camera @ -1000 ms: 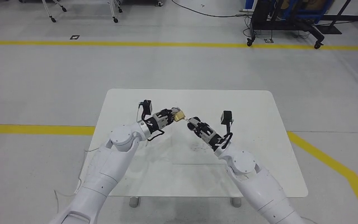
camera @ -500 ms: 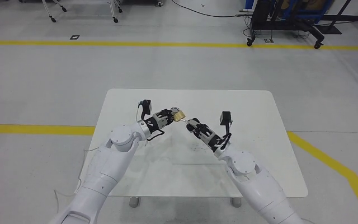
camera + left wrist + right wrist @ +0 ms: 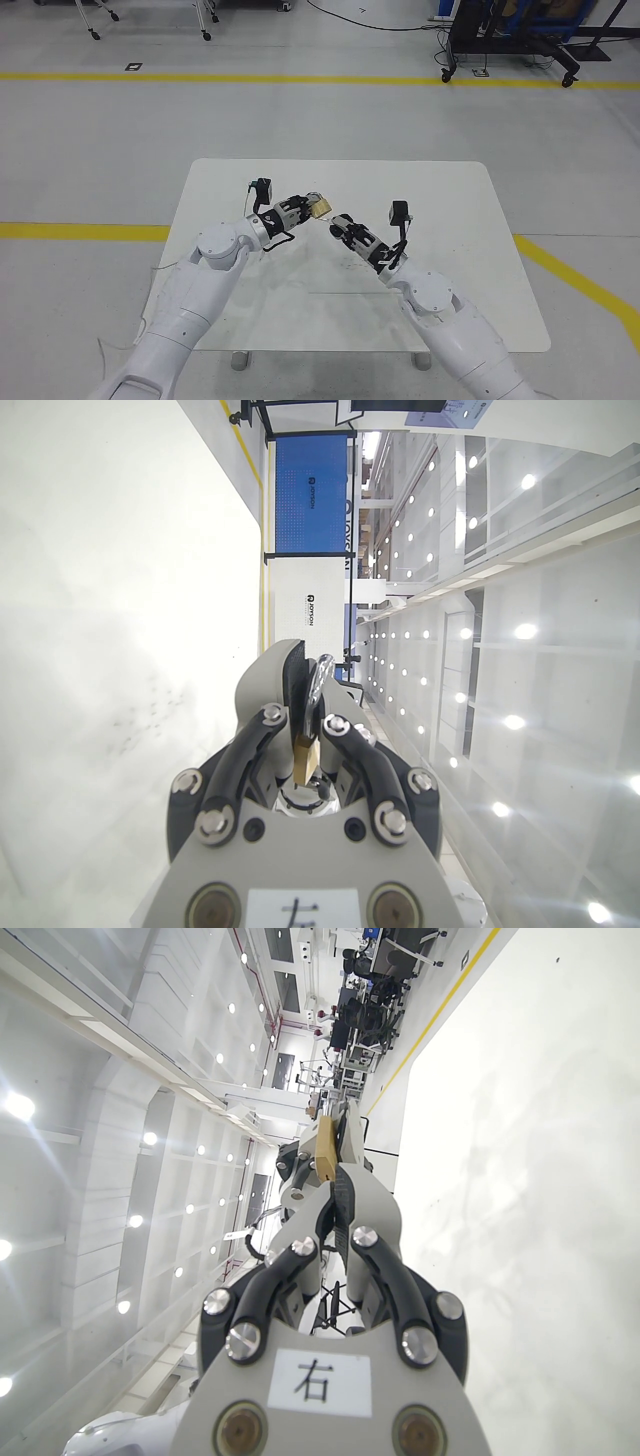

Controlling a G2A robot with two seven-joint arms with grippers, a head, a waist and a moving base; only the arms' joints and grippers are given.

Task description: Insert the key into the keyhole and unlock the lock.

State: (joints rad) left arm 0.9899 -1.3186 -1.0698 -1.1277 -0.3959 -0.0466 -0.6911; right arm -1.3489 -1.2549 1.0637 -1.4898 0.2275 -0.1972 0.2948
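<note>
A small brass padlock (image 3: 324, 1148) is held above the white bench (image 3: 450, 200), just left of centre in the top view, with the left claw (image 3: 306, 208) clenched on it; the steel shackle (image 3: 319, 680) lies between that claw's black pads. The right claw (image 3: 336, 1190) is pinched tight with its tips just short of the lock's near end, on the key, whose thin silvery part shows in the gap. The lock looks rigid, dense for its size and smooth, so it may slip or swivel if it is gripped by the shackle alone. Pressing on the flat brass faces would better resist the twist of turning. The key should be thin, stiff and light, best held by its head with the blade left free. The main obstruction is the crowding of the two sets of fingertips around the keyhole end. Faint scuff marks (image 3: 352, 264) sit on the bench below, and a black wheeled rack (image 3: 510, 40) stands on the floor at upper right, well apart
</note>
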